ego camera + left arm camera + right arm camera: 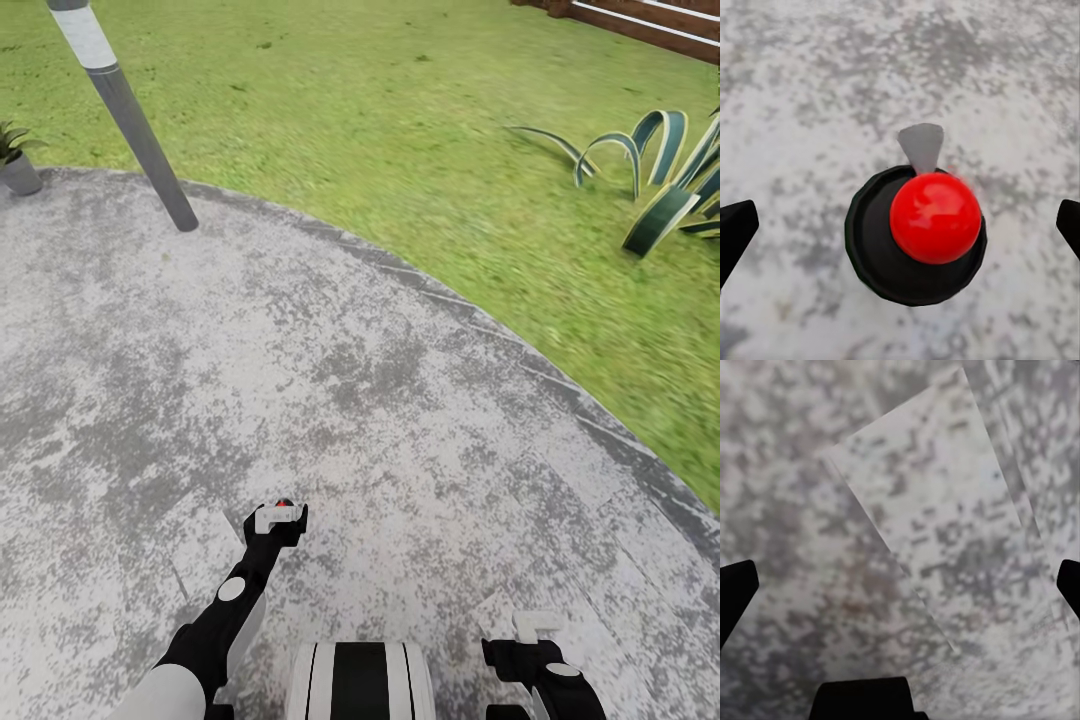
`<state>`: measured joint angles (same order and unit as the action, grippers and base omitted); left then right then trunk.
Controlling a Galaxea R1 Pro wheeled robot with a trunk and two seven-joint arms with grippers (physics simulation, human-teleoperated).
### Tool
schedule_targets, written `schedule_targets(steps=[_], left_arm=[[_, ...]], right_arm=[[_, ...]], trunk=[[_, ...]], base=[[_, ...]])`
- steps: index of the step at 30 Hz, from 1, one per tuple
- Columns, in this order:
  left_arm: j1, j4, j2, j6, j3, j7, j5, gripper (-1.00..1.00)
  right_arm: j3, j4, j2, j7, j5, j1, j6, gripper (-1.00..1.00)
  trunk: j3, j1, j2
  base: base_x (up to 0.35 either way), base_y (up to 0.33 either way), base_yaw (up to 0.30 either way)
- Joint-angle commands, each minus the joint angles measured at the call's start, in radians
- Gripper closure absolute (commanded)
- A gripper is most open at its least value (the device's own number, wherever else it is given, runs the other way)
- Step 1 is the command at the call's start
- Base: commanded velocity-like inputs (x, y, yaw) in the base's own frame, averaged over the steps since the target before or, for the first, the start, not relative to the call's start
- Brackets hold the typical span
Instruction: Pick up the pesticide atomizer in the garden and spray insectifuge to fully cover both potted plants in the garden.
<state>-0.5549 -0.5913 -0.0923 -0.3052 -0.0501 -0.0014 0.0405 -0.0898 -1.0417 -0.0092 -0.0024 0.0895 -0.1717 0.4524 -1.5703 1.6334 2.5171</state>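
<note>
— Where's the pesticide atomizer [916, 236]? I can barely spot it from here.

— Straight under the left pincer [276, 518]; its wrist view looks down on the red top, centred between the two dark fingertips [735, 232], which stand wide apart and touch nothing; it holds nothing as yet. From the head view only a speck of red peeks past the pincer.

— And the right pincer [900, 592]?

— Spread just as wide, with only the mottled stone patio [400, 400] below it; empty too.

— What could spoil it?

— I'd say the bottle looks slim and stands upright on bare stone; if the pincer drops off-centre, one finger could nudge it and tip it over, and then it may roll; closing too high on the round cap might let it squirt out.

— Anything in the way?

— Nothing near the pincer. A grey lamp post [135, 125] rises well beyond it; further off to its left sits a small plant in a grey pot [14, 165] at the patio's edge; the striped agave [665, 175] is far off to the right on the lawn [400, 130], by the wooden fence [650, 20].
</note>
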Motion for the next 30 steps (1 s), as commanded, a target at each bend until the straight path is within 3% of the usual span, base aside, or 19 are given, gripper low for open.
schedule_targets(steps=[1,30], left_arm=[[0.0,0.001,0.0,-0.003,-0.002,0.0,0.004,-1.0],[0.0,0.001,0.0,-0.003,-0.002,0.0,0.006,-1.0]], right_arm=[[0.0,-0.001,0.0,0.001,0.009,0.0,0.006,-1.0],[-0.001,-0.001,0.0,0.001,0.01,0.0,0.006,-1.0]], trunk=[[0.001,0.0,0.0],[0.002,0.0,0.0]], base=[[0.0,0.0,0.0],[-0.019,0.0,0.0]])
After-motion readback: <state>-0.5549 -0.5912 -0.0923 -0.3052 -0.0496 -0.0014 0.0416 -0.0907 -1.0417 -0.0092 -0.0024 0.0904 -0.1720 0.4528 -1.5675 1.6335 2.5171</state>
